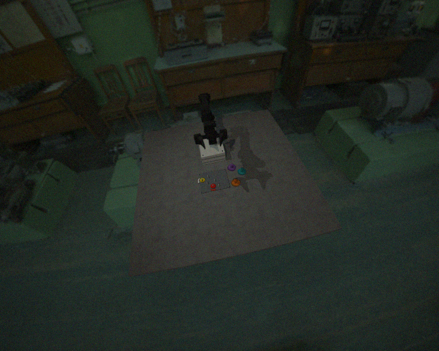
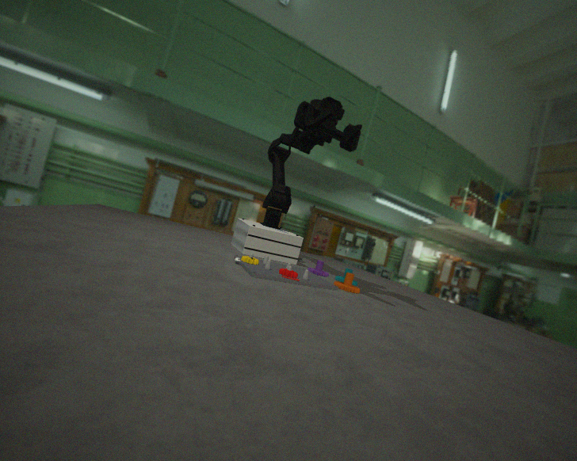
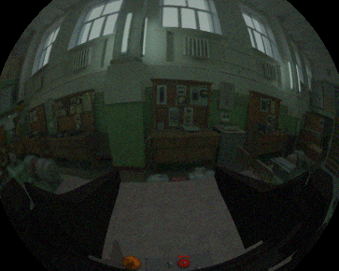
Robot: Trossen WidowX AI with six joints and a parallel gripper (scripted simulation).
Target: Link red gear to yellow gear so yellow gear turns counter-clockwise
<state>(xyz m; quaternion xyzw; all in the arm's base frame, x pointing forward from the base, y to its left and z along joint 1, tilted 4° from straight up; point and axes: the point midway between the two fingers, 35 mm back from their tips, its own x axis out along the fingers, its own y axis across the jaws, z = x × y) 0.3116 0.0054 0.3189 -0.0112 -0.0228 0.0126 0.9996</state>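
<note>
Gripper (image 1: 212, 146) (image 2: 331, 139) (image 3: 168, 174) is raised above the table (image 1: 197, 226) (image 2: 229, 347) (image 3: 166, 210), well apart from the board (image 1: 222, 175) (image 2: 263, 276) (image 3: 153, 263). I read its jaws as released, spread wide with nothing grasped.

Top view: I locate the purple gear (image 1: 231, 167) (image 2: 319, 271), teal gear (image 1: 241, 170) (image 2: 353, 281) and orange gear (image 1: 235, 182) (image 2: 347, 283) (image 3: 132, 263) on the table, beside the board and off it. The red gear (image 1: 214, 186) (image 2: 288, 273) (image 3: 184, 265) and yellow gear (image 1: 203, 180) (image 2: 250, 260) are on the board, with bare pegs between and around them. The white arrow (image 1: 198, 181) is beside the yellow gear.

Exterior view: I obtain height data that the top view lacks. Each loose gear has an upright handle; the orange gear partly covers the teal gear. The arm (image 1: 208, 120) (image 2: 278, 171) stands on a white base (image 1: 213, 155) (image 2: 271, 244) behind the board.

Wrist view: I get only the orange gear, the red gear and part of the board at the lower edge; the purple, teal and yellow gears are outside this view.
</note>
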